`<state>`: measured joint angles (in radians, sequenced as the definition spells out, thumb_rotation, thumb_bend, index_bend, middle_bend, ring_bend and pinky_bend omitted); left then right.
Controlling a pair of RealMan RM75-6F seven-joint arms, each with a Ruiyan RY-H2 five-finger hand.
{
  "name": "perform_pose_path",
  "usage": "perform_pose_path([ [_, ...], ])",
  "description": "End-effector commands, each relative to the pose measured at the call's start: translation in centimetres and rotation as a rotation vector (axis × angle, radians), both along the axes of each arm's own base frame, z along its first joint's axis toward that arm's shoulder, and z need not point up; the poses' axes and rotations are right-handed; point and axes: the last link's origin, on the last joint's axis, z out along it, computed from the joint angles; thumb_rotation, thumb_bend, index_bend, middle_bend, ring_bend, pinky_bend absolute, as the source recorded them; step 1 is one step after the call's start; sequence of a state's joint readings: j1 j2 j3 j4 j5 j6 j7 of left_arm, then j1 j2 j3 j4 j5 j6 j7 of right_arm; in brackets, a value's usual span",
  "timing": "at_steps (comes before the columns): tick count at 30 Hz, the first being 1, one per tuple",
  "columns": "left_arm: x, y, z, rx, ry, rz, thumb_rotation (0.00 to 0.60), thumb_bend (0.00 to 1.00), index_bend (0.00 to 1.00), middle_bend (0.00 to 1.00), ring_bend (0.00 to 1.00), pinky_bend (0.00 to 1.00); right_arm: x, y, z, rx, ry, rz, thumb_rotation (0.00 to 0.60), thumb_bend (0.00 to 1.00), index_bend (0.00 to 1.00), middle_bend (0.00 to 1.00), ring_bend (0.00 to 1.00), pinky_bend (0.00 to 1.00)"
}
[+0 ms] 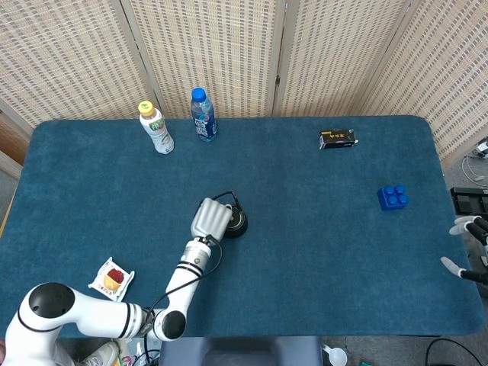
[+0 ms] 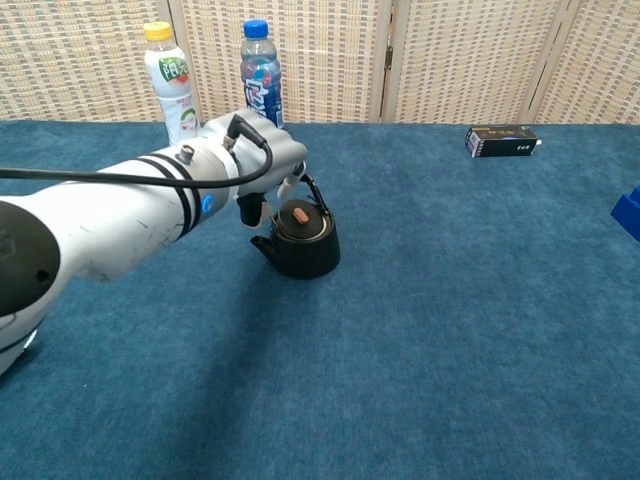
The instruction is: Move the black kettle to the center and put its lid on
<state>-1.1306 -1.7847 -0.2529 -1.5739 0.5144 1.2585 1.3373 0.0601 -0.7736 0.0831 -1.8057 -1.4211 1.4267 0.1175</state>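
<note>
The black kettle (image 1: 236, 223) (image 2: 302, 243) stands upright near the middle of the blue table, spout to the front left. Its lid (image 2: 299, 222) with a brown knob sits on top. My left hand (image 1: 211, 219) (image 2: 255, 165) hovers just left of the kettle and above it, seen from the back. Its fingers hang down beside the raised handle with a gap to the thumb, and nothing is in them. My right hand (image 1: 471, 248) stays off the table's right edge, fingers apart and empty; the chest view does not show it.
A white bottle with a yellow cap (image 1: 156, 128) (image 2: 172, 90) and a blue-capped water bottle (image 1: 203, 116) (image 2: 259, 72) stand at the back left. A black box (image 1: 337, 139) (image 2: 502, 141) lies back right, a blue brick (image 1: 392, 197) to the right, a snack packet (image 1: 112, 277) front left.
</note>
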Motion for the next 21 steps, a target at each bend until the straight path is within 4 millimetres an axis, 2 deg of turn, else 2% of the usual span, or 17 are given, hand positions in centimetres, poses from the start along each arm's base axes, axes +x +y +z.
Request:
perform_pose_path([
  [1,-0.02,-0.12,0.06,-0.023,-0.014,0.023,0.600,0.47,0.37,0.94,0.66,0.72,-0.02,0.01,-0.02,0.000,0.000,0.000,0.600,0.17,0.43,0.33,0.19,0.19],
  [21,-0.21,0.08,-0.29,-0.041,-0.021,0.051,0.600,0.47,0.34,0.94,0.66,0.72,-0.04,-0.22,-0.03,0.001,0.000,-0.002,0.600,0.17,0.43,0.33,0.19,0.19],
])
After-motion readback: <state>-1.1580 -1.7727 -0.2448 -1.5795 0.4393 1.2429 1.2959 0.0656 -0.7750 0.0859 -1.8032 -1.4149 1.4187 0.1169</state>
